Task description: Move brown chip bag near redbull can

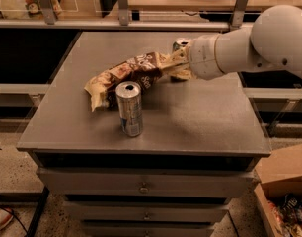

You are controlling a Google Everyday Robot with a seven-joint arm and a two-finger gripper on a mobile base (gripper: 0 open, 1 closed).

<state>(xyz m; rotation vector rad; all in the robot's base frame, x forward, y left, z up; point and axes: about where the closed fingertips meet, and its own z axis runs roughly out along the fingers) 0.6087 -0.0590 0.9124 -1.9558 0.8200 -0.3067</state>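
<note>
The brown chip bag [129, 76] lies stretched across the middle of the grey cabinet top [200, 117], dark brown with cream ends. Its left end rests just behind and left of the redbull can [129, 108], a slim silver and blue can standing upright near the front. My gripper [178, 64] comes in from the right on a white arm and is shut on the bag's right end, holding that end slightly raised.
A shorter green can [180, 45] stands right behind my gripper, partly hidden by it. An open cardboard box [284, 186] sits on the floor at the lower right. Shelving rails run along the back.
</note>
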